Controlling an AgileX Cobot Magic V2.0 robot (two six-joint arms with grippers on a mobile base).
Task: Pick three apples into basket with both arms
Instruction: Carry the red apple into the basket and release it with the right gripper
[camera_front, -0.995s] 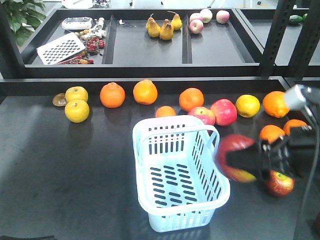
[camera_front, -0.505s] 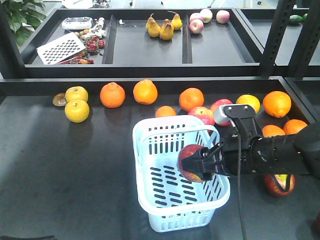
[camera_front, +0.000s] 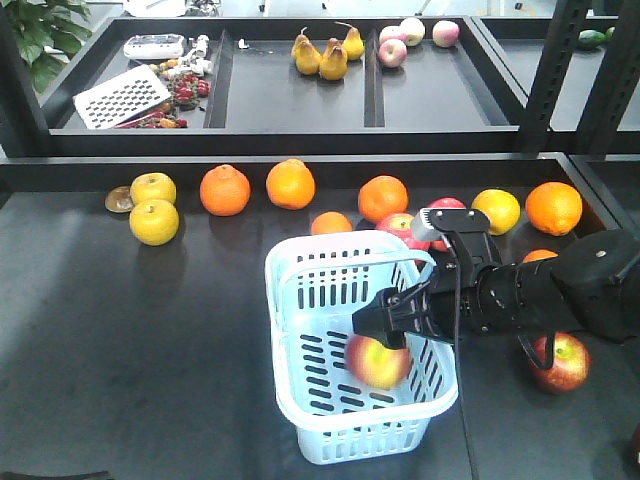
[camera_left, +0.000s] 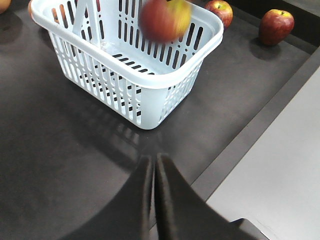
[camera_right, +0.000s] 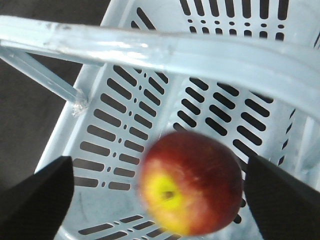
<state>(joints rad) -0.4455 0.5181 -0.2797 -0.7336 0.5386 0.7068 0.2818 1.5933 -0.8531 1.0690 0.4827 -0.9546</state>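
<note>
Right pincer (camera_right: 155, 192) spread, tips in view — apple (camera_right: 192, 187) blurred, over basket (camera_right: 115, 125)

No text, label, brand, number or sign can be read in any view. The basket (camera_front: 340, 440) carries only plain slotted plastic. The pale flat device (camera_front: 153, 46) on the back shelf is too small and blurred to show whether it bears any marking.
</note>
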